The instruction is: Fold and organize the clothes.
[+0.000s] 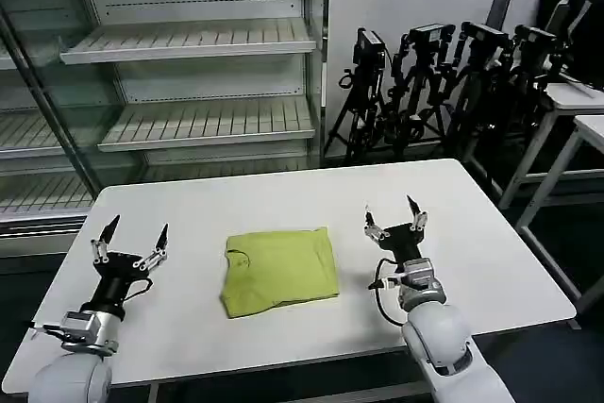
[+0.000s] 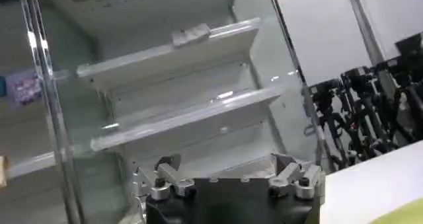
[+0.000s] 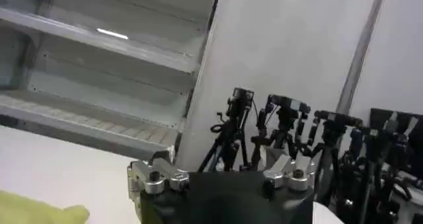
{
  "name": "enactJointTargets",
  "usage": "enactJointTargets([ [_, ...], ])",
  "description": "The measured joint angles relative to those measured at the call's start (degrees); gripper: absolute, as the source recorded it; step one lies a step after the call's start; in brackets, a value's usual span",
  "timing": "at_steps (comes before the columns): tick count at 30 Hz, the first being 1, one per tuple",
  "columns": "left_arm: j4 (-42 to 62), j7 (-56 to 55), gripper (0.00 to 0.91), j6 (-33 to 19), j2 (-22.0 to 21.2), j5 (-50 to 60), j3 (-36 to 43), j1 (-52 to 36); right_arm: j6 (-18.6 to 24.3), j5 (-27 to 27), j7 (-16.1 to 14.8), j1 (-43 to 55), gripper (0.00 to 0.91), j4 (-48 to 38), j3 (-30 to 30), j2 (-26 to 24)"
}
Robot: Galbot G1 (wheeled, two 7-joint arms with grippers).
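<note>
The lime T-shirt (image 1: 280,271) lies already folded into a compact, roughly square bundle near the middle of the white table (image 1: 491,233), between the two arms. The left gripper (image 1: 134,235) stands on its own side of the shirt, well apart from it, fingers pointing level forward and spread wide with nothing between them. The right gripper (image 1: 394,214) mirrors it on the other side, near the shirt but not touching, also level, spread and empty.

From where I stand the folding looks mostly done, so the step in hand seems to be tidying or a last fold. To do that well, I'd say both grippers should tip down and come in low from the two side edges, pinching all the layers at once so the thin cloth does not slide apart, and lift no higher than needed. Any smoothing should run outward from the centre so the bundle stays flat.

The bundle sits slightly skewed to the table edges, its far edge rising a little toward the robot's right. The collar opening shows near its far-left corner, so the neck end points to the robot's left. Its long axis, only a little longer than the short one, runs left to right across the table. The near-left corner bulges rounder and looser than the rest, which is the spot I would press down first
</note>
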Motion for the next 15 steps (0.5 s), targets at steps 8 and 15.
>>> enactJointTargets([
  [8,-0.69,1.25,0.907,-0.48,-0.57,1.26,-0.87,0.65,0.42,-0.51,0.38,0.24,0.907,-0.70,-0.09,-0.47],
  [15,-1.17,2.21,0.907,-0.55,-0.93,2.27,-0.91,0.93,0.98,-0.57,0.78,0.67,0.907,-1.31,0.29,-0.59],
])
